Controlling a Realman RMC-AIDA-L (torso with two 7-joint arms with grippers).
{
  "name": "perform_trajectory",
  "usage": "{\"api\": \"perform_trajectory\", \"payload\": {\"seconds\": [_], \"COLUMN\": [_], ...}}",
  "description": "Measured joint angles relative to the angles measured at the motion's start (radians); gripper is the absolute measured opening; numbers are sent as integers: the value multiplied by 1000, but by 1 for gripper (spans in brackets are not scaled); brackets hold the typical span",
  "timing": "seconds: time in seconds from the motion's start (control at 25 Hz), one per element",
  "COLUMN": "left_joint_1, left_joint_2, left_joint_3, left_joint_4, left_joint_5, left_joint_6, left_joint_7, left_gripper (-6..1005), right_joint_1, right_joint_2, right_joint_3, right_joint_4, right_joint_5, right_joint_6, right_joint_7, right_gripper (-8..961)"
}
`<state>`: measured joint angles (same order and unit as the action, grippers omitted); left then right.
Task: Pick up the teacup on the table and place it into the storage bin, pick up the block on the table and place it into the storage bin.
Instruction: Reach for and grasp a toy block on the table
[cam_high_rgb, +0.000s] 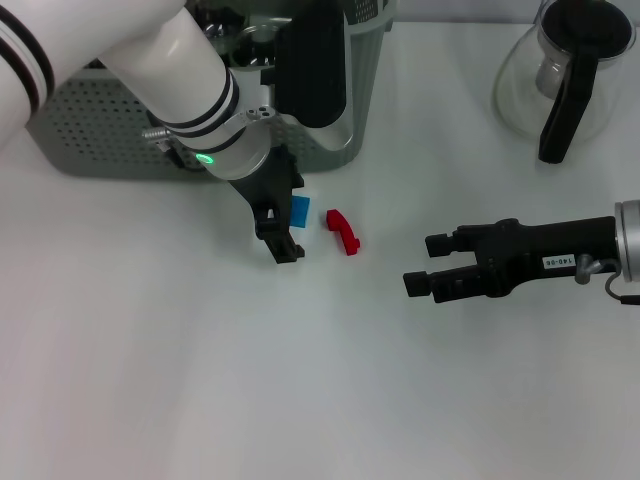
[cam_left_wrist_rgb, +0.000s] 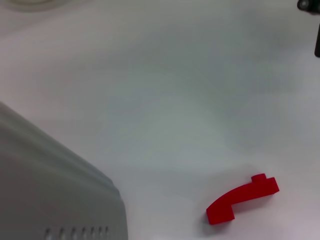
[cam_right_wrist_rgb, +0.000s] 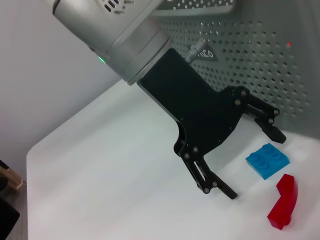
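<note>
While left gripper gapes wide over small blue studded plastic block, nothing binned yet; teacup unseen.

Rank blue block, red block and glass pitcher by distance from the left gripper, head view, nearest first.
From the left gripper, jaws open:
1. Blue block, right beside it, between its jaws.
2. Red block, just past the blue one, toward the robot's right.
3. Glass pitcher, far corner on the right.
</note>
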<state>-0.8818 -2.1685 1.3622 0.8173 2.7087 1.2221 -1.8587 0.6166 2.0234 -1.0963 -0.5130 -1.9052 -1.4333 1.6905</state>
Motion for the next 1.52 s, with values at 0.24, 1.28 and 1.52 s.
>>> {"api": "perform_trajectory", "payload": {"seconds": [0.24, 1.28, 1.52], "left_joint_1": [-4, -12, 14], "left_joint_2": [-2, -2, -2], "left_joint_3": [7, 26, 14], "left_joint_4": [-5, 27, 120], "left_joint_5": [7, 11, -4], "left_joint_6": [7, 121, 196], "left_joint_7": [0, 14, 20], "left_gripper": [872, 838, 830], "right_joint_1": [0, 0, 2], "right_joint_2": [0, 0, 0], "right_joint_3": [0, 4, 7], "right_joint_4": [-1, -5, -9], "right_joint_5": [0, 0, 0], "right_joint_6": [3, 15, 15], "right_joint_7": [0, -3, -3], "right_gripper": [902, 901, 901]}}
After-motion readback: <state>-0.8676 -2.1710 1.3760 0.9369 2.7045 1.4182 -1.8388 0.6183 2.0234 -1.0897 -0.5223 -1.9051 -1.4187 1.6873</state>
